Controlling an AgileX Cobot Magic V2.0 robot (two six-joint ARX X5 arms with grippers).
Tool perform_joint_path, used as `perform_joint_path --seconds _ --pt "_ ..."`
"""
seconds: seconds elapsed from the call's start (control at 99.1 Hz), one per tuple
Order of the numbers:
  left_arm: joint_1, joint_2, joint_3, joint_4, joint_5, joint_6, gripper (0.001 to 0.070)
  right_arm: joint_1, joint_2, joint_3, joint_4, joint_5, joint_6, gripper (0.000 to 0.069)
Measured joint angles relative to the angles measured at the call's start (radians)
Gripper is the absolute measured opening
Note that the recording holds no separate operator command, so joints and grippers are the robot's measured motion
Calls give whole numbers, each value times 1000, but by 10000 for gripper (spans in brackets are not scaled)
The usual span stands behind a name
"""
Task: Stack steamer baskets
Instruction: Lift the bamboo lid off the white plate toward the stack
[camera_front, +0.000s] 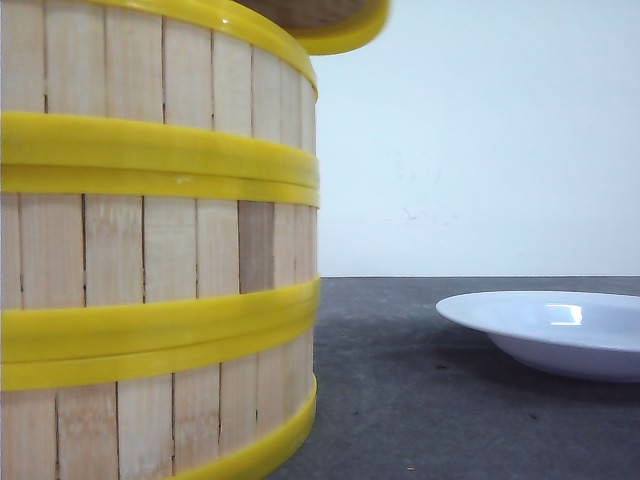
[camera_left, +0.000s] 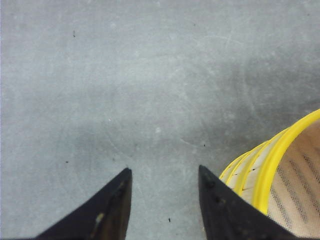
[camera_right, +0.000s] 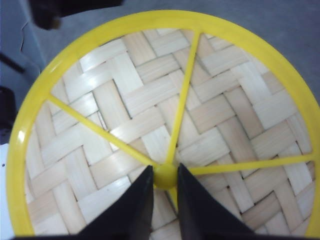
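Three steamer baskets stand stacked at the left of the front view, very close to the camera, with pale slats and yellow rims. A yellow lid rim shows over the stack's top edge; I cannot tell if it rests there. In the right wrist view my right gripper is shut on the yellow knob of the woven bamboo lid. My left gripper is open over bare table, with the rim of the steamer baskets just beside one finger.
A shallow white plate lies on the grey table to the right of the stack. A pale wall closes the back. A dark object shows beyond the lid in the right wrist view.
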Motion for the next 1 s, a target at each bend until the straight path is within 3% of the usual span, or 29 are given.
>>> perform_joint_path --seconds 0.999 --pt "0 8 0 43 0 -4 242 102 126 14 9 27 -66 50"
